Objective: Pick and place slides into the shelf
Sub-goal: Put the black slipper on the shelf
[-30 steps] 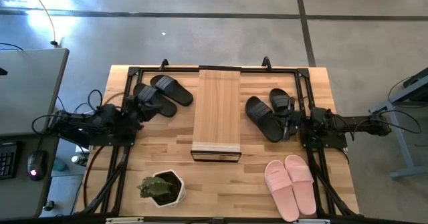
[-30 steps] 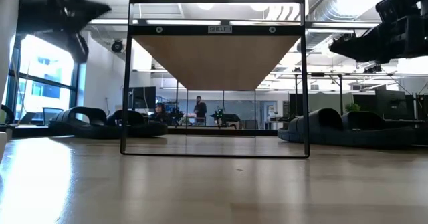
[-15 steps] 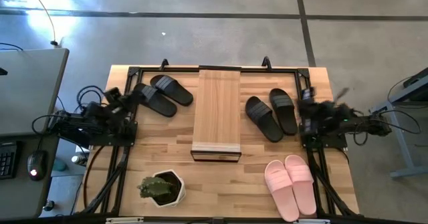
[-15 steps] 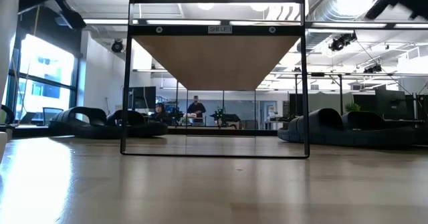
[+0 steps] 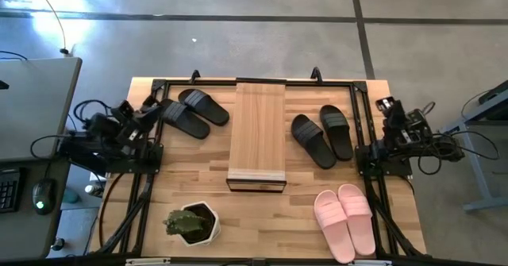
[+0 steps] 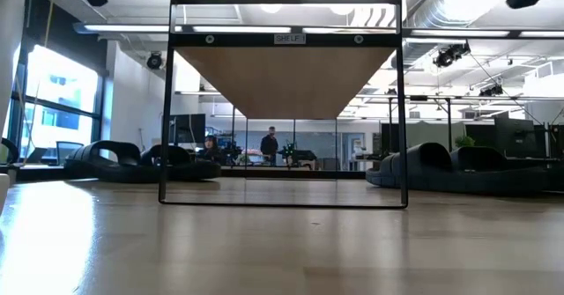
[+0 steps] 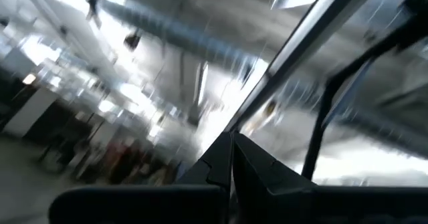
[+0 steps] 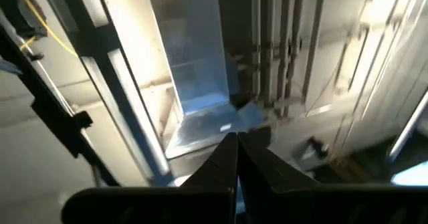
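Both arms folded back, left hand (image 5: 151, 106) shut, right hand (image 5: 384, 105) shut

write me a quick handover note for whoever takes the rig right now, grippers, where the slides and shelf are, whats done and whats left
Left gripper: shut, empty, raised at the table's left edge.
Right gripper: shut, empty, raised at the table's right edge.
Shelf: stands mid-table, its top bare in the high view; nothing shows under it in the low view.
Slides: one black pair on the table left of the shelf, another black pair right of it, the pink pair at the near right corner.
Done: no slide placed.
Left: all three pairs.
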### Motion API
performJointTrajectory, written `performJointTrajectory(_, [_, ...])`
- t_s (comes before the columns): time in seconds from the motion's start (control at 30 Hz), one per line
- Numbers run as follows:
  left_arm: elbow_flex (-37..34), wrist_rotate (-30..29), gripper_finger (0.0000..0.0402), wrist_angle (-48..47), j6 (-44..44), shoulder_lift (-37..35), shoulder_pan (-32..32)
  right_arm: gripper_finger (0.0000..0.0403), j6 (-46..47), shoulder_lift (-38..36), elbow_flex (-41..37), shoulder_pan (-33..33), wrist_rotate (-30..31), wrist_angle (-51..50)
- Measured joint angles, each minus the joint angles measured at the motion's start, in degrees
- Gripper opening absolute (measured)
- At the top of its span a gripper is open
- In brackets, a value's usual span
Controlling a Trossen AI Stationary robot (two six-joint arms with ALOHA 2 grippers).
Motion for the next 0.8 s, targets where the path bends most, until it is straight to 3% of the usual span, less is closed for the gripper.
performJointTrajectory(0.1, [4.7,-0.3,0.0003,-9.1,-0.2,1.9,0.0,0.0000,5.3,0.0,0.4,0.0,1.1,-3.4])
performJointTrajectory(0.17, [6.8,-0.6,0.0003,-12.9,-0.3,3.7,0.0,0.0000,5.8,0.0,2.8,0.0,0.9,-10.8])
performJointTrajectory(0.23, [8.3,-0.5,0.0003,-15.2,-0.3,5.4,0.0,0.0000,5.2,0.0,7.8,0.0,0.0,-24.9])
performJointTrajectory(0.37, [9.0,0.2,0.0003,-15.7,-0.3,7.5,0.0,0.0001,3.8,3.8,24.3,0.0,2.0,-62.8])
performJointTrajectory(0.6, [9.0,0.7,0.0003,-18.0,-2.6,8.3,0.0,0.0001,-5.7,23.8,53.8,0.0,2.9,-108.1])
performJointTrajectory(0.8, [9.0,0.5,0.0003,-18.9,-2.9,8.3,0.0,0.0001,-14.7,42.7,68.8,0.0,2.8,-131.9])
